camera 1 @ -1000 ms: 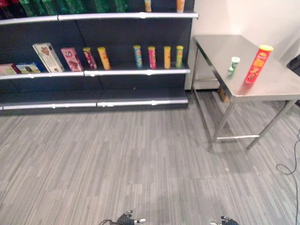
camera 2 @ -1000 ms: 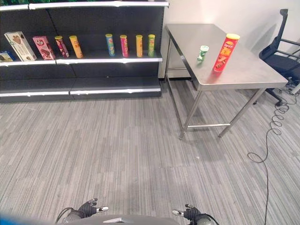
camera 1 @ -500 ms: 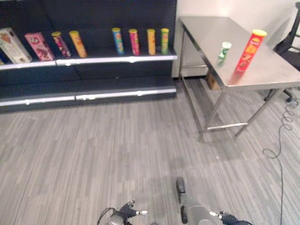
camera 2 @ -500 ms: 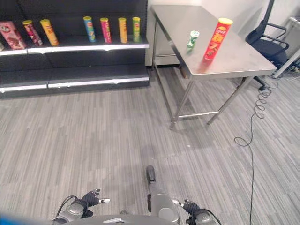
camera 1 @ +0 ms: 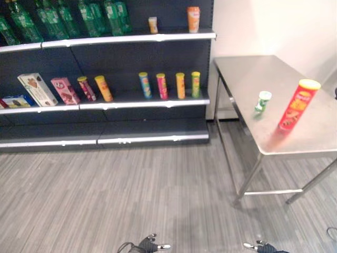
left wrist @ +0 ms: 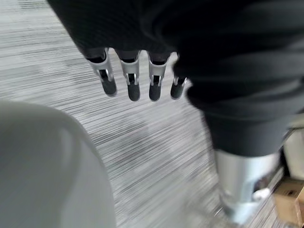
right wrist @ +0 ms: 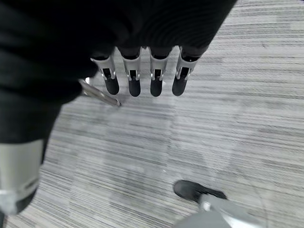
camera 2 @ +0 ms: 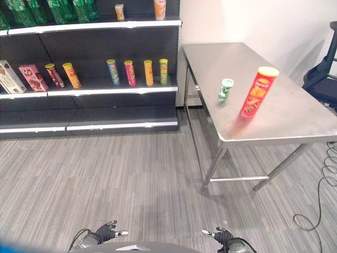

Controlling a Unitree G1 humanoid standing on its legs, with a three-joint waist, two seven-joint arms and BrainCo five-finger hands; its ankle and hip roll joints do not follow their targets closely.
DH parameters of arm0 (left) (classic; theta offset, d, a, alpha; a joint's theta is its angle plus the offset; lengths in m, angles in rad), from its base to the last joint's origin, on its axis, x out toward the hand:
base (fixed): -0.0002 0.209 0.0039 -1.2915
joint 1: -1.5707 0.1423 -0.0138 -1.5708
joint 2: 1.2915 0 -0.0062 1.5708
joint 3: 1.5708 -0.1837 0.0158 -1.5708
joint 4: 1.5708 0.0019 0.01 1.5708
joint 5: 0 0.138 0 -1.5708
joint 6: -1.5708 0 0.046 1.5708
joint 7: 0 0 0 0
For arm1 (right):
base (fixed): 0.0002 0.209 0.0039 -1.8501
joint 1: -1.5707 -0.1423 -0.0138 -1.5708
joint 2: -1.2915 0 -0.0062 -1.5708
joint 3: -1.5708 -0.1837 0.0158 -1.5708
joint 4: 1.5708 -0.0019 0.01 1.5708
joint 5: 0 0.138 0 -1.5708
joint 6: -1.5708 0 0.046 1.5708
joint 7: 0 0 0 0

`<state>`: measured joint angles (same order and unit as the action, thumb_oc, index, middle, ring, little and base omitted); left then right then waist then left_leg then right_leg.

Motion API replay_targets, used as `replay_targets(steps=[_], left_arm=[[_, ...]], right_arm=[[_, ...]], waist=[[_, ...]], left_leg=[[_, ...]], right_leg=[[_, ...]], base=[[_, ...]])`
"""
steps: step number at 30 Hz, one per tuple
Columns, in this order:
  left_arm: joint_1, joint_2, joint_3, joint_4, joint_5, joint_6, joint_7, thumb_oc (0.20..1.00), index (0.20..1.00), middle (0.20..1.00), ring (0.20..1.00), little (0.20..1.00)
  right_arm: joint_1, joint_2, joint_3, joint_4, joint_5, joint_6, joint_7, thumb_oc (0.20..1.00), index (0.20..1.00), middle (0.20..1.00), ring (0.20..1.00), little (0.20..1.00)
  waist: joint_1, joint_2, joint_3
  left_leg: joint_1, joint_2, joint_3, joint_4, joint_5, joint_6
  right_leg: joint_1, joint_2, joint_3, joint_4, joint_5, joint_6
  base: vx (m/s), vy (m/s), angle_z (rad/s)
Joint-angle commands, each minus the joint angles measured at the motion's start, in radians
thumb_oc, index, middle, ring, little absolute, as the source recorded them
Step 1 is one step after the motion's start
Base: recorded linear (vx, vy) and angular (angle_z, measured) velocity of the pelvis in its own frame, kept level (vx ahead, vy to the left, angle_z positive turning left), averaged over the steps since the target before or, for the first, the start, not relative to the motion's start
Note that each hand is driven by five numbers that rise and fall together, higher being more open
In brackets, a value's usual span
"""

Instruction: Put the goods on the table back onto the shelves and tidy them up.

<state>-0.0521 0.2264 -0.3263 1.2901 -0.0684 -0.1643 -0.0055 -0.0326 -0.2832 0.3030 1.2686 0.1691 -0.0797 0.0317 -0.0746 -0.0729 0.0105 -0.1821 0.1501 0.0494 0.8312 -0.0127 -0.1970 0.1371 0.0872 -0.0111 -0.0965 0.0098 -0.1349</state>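
Clearly the step in hand is the approach, and it seems best done by walking toward the near long edge of the desk [camera 2: 295, 138] and stopping square to it, so that the goods come within reach before either arm lifts. From left to right: the shelves [camera 2: 89, 90] hold boxes and two groups of slim tubes with a gap between them, which looks like a fair slot for a returned item; next stands the steel desk, carrying the small green cup [camera 2: 226, 88] and, just beside it, the tall red can [camera 2: 258, 91], both upright and apart. The left robot hand [camera 2: 103, 232] and right robot hand [camera 2: 222, 236] hang low over the floor, fingers relaxed and spread, holding nothing. Each wrist view confirms those loose fingers [left wrist: 130, 80] over bare floor, which the head views barely show; the right eye view alone shows the office chair [camera 2: 322, 74] past the desk.
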Motion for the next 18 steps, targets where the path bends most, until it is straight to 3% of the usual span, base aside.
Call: replay_targets(steps=[1, 3, 5, 7, 9, 14, 15, 18], left_arm=[[-0.037, -0.003, -0.018, -0.004, -0.019, -0.011, 0.017, 1.0, 1.0, 1.0, 1.0, 1.0], [-0.038, -0.003, -0.015, -0.003, -0.031, -0.015, 0.025, 1.0, 1.0, 1.0, 1.0, 1.0], [-0.039, -0.003, -0.01, -0.002, -0.041, -0.019, 0.031, 1.0, 1.0, 1.0, 1.0, 1.0], [-0.041, -0.006, -0.001, 0.0, -0.057, -0.02, 0.038, 1.0, 1.0, 1.0, 1.0, 1.0], [-0.03, -0.008, 0.015, 0.002, -0.071, -0.02, 0.035, 1.0, 1.0, 1.0, 1.0, 1.0], [-0.016, -0.016, 0.019, 0.004, -0.067, -0.023, 0.034, 1.0, 1.0, 1.0, 1.0, 1.0], [-0.013, -0.02, 0.013, 0.01, -0.052, -0.02, 0.033, 1.0, 1.0, 1.0, 1.0, 1.0], [-0.014, -0.016, 0.01, 0.013, -0.045, -0.021, 0.031, 1.0, 1.0, 1.0, 1.0, 1.0]], right_arm=[[0.014, -0.022, -0.011, -0.006, 0.034, -0.023, -0.008, 1.0, 1.0, 1.0, 1.0, 1.0], [0.012, -0.017, -0.003, -0.004, 0.024, -0.023, -0.012, 1.0, 1.0, 1.0, 1.0, 1.0], [0.016, -0.015, 0.002, 0.001, 0.012, -0.027, -0.019, 1.0, 1.0, 1.0, 1.0, 1.0], [0.021, -0.012, 0.0, 0.008, 0.005, -0.029, -0.023, 1.0, 1.0, 1.0, 1.0, 1.0], [0.028, -0.006, -0.003, 0.013, 0.002, -0.029, -0.026, 1.0, 1.0, 1.0, 1.0, 1.0], [0.032, -0.002, 0.01, 0.02, -0.022, -0.022, -0.019, 1.0, 1.0, 1.0, 1.0, 1.0], [0.032, 0.0, 0.009, 0.021, -0.026, -0.02, -0.016, 1.0, 1.0, 1.0, 1.0, 1.0], [0.034, 0.008, 0.01, 0.023, -0.032, -0.015, -0.005, 1.0, 1.0, 1.0, 1.0, 1.0]], waist=[[0.018, -0.009, 0.092], [0.043, 0.001, 0.104], [0.061, 0.022, 0.113], [0.064, 0.029, 0.124], [0.071, 0.03, 0.127], [0.087, 0.041, 0.119], [0.089, 0.046, 0.102], [0.088, 0.031, 0.077]], left_leg=[[0.123, -0.016, 0.037, -0.455, 0.021, 0.111], [0.071, -0.053, -0.03, -0.664, 0.046, 0.114], [0.031, -0.064, -0.102, -0.823, 0.133, 0.099], [-0.021, -0.067, -0.08, -0.9, 0.167, 0.082], [-0.032, -0.069, -0.069, -0.912, 0.181, 0.079], [-0.027, -0.075, -0.145, -0.905, 0.195, 0.077], [-0.01, -0.076, -0.167, -0.903, 0.204, 0.081], [0.007, -0.082, -0.14, -0.872, 0.181, 0.099]], right_leg=[[-0.045, -0.09, -0.01, 0.025, -0.071, 0.174], [-0.014, -0.079, 0.017, 0.016, -0.094, 0.183], [0.017, -0.062, 0.039, 0.017, -0.117, 0.181], [0.038, -0.055, 0.053, 0.022, -0.138, 0.174], [0.057, -0.047, 0.077, 0.024, -0.15, 0.17], [0.086, -0.039, 0.146, 0.042, -0.174, 0.169], [0.1, -0.046, 0.17, 0.045, -0.188, 0.177], [0.119, -0.085, 0.194, 0.056, -0.2, 0.201]], base=[[0.16, 0.021, 0.07], [0.23, 0.034, 0.03], [0.24, 0.025, -0.41], [0.23, 0.022, -0.39], [0.26, 0.041, -0.27], [0.23, 0.083, -0.56], [0.38, 0.196, -0.6], [0.34, 0.195, -0.61]])
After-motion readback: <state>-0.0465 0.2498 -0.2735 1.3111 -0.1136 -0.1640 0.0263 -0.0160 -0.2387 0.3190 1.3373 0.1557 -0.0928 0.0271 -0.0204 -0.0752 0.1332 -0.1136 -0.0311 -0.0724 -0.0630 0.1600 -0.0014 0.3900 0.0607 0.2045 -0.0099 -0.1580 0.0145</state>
